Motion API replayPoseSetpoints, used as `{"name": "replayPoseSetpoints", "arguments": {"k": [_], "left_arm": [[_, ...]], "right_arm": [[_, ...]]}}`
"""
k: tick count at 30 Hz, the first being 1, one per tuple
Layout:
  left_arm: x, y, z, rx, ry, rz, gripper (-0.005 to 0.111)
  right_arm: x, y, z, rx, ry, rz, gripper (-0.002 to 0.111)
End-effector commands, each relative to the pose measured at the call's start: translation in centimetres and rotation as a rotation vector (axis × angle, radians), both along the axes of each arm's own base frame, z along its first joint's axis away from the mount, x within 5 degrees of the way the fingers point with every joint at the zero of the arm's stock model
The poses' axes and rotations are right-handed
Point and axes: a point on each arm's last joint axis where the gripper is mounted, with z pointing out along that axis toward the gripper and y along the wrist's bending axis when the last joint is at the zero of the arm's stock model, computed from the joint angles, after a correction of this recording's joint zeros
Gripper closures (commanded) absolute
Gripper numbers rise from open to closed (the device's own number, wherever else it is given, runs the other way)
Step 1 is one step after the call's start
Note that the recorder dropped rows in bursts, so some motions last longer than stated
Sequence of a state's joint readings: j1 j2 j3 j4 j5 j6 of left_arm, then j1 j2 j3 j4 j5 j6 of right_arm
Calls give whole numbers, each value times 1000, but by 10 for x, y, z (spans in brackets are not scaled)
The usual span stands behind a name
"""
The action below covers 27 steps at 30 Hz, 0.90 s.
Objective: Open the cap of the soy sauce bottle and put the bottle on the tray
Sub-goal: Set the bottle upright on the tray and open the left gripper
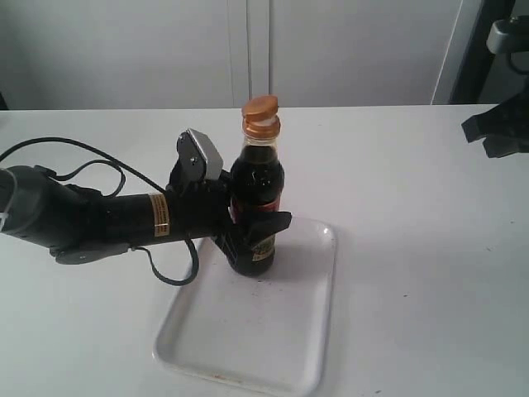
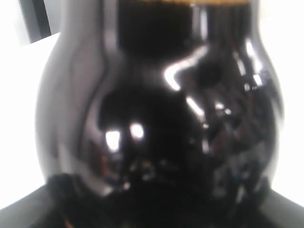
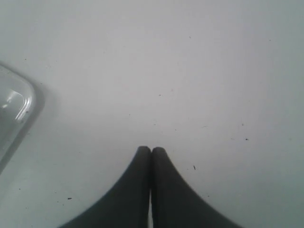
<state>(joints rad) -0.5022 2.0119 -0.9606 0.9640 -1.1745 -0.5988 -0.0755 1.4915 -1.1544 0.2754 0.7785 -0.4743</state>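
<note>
The left claw point(image 1: 252, 236) grips the soy sauce bottle point(image 1: 257, 194) upright on the tray point(image 1: 310, 331); the right claw point(image 3: 151, 151) is pressed closed, empty, above the bench point(image 3: 190, 71).

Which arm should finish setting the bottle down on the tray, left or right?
Left. The left gripper is clamped around the dark soy sauce bottle, already over the flat white plastic tray, with its orange flip cap open. The right gripper is shut, empty, over bare table off the tray's corner.
</note>
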Motion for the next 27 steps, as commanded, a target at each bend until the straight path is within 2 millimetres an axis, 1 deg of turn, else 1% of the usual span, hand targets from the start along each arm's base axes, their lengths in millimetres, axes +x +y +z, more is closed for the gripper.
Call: {"name": "replayPoseSetpoints", "arguments": {"k": [1,2,3,4,5,8,9,12,14,16,22,27], "left_arm": [[0,-2,8,-56,-8,-9,107],[0,-2,8,-54,-8,-12,106],[0,-2,8,-54,-7,-14,103],[0,-2,8,-54,-5,-15,99],[0,-2,8,-56,2,-14,93],[-1,-2,7,-56,7,-18,67],[-1,-2,7,-55,10,-21,55],[-1,-2,9,-65,35,-18,30],[-1,-2,9,-68,46,-18,21],[-2,-2,9,-67,45,-22,18],[-2,-2,9,-70,61,-25,18],[-3,-2,16,-79,45,-24,18]], "right_arm": [[1,0,2,1,-11,5,108],[1,0,2,1,-11,5,108],[1,0,2,1,-11,5,108],[1,0,2,1,-11,5,108],[1,0,2,0,-11,7,108],[1,0,2,0,-8,7,108],[1,0,2,0,-8,7,108],[1,0,2,0,-8,7,108],[1,0,2,0,-8,7,108],[1,0,2,0,-8,7,108],[1,0,2,-1,-9,9,108],[1,0,2,-2,-9,11,108]]}}
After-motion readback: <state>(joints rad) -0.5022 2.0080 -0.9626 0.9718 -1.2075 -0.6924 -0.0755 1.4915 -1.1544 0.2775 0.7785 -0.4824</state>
